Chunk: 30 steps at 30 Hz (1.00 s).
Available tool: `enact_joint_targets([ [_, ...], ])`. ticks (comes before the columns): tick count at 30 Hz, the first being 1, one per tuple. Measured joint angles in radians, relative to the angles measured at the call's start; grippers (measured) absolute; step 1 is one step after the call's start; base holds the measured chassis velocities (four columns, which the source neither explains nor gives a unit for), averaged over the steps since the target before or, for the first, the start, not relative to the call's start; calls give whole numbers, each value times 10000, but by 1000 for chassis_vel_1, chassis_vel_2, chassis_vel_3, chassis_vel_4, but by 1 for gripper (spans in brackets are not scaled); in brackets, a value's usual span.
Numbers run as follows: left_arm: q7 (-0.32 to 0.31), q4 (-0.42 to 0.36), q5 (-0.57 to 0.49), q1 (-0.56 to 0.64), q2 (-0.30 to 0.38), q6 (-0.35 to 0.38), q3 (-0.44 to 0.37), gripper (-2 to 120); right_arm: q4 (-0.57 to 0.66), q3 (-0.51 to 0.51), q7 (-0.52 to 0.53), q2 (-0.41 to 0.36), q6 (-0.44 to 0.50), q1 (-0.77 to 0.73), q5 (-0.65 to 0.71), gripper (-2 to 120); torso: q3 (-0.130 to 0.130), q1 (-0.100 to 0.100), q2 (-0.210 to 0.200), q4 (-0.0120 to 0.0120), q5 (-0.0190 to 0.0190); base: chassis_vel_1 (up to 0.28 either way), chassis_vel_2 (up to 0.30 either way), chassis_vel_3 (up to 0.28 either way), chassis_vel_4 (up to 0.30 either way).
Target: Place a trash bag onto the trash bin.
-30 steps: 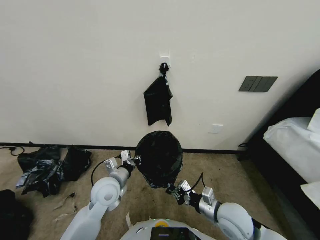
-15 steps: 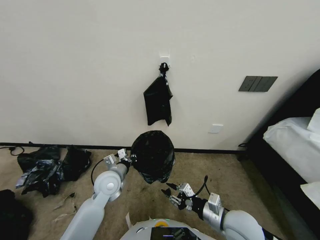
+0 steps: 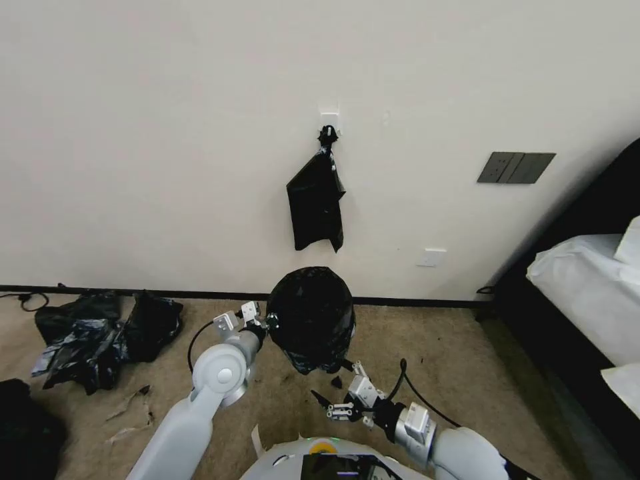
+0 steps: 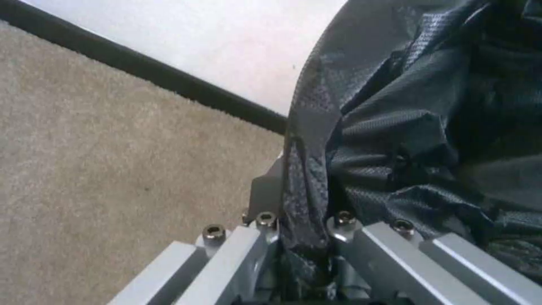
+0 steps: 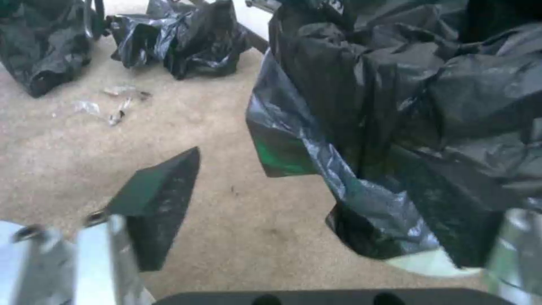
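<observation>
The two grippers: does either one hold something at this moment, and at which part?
The left gripper is shut on the trash bag, pinching a fold of film at its left edge. The right gripper is open and holds nothing.

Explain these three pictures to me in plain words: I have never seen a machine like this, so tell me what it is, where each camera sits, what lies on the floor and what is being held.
This is a wheeled robot with two arms, each ending in a two-fingered gripper. The wide picture comes from a camera on its head, looking down at the carpet; the other two come from cameras on its wrists.

By the wall stands the trash bin, draped in the black trash bag; a sliver of its cream side peeps out low down in the right wrist view. The left gripper is shut on the bag's edge; its wrist view shows film pinched between the fingers. The right gripper is open beside the bag, holding nothing.

A bundle of bags hangs on the wall, and a heap of black plastic lies on the carpet to the left.
</observation>
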Motion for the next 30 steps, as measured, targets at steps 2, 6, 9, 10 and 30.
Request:
enact_joint_targets([
  [2, 20, -59, -1, 64, 102, 143, 19, 1, -147, -164, 47, 115, 98, 89, -88, 75, 0, 0, 0, 0, -1, 0, 0, 0, 0],
  [6, 55, -130, -4, 96, 164, 209, 29, 1, -320, -366, 122, 111, 107, 130, -70, 59, 0, 0, 0, 0, -2, 0, 0, 0, 0],
  [9, 62, -136, -5, 80, 135, 215, 34, 1, -372, -413, 150, 92, 112, 128, -62, 48, 0, 0, 0, 0, -2, 0, 0, 0, 0],
  [10, 65, -136, -5, 70, 118, 217, 44, 1, -378, -424, 166, 92, 112, 128, -57, 44, 0, 0, 0, 0, -2, 0, 0, 0, 0],
  [30, 60, -581, -211, 106, 18, 250, 53, 1, -600, -355, 655, 65, 2, 244, 116, 0, 0, 0, 0, 0, -2, 0, 0, 0, 0],
])
